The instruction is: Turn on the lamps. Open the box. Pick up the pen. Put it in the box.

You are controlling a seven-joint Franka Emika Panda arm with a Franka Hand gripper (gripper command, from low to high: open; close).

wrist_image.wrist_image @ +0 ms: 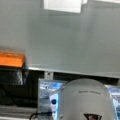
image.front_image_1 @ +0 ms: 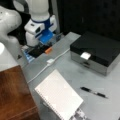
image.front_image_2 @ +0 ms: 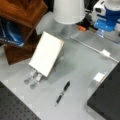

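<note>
- Beside the black-lidded box point(image.front_image_1: 96, 51), on the grey table point(image.front_image_1: 75, 72), nothing of the job looked finished: the lid lay flat and closed, with its small white latch point(image.front_image_1: 85, 55) at the front.
- Off the box's front, toward a front view's bottom, the black pen point(image.front_image_1: 93, 92) lay loose on the table, well apart from the box and untouched. It also showed in a front view point(image.front_image_2: 63, 93), near the box's dark corner point(image.front_image_2: 107, 100).
- Away from the box, toward a front view's top left, the gripper point(image.front_image_1: 44, 41) hung at the far edge of the table over a dark tray with a blue edge point(image.front_image_1: 33, 53). I could not tell how its jaws stood, and I saw nothing in its hold.
- Just beside that tray sat a small orange item point(image.front_image_1: 48, 50), which the wrist view showed as an orange block point(wrist_image.wrist_image: 11, 59) at its left.
- From the box's latch side, a thin white cord point(image.front_image_1: 42, 70) ran across the table with a small switch block point(image.front_image_1: 50, 61) on it. The gripper was near that block but not touching it.
- Further from the box, a pale angular shade point(image.front_image_1: 58, 97) stood on the table, and a round white shade point(image.front_image_2: 68, 11) showed in a front view. I could not say either lamp was lit.
- Judging by that, the lamps, the opening, the pick-up and the placing all remained to be done.
</note>
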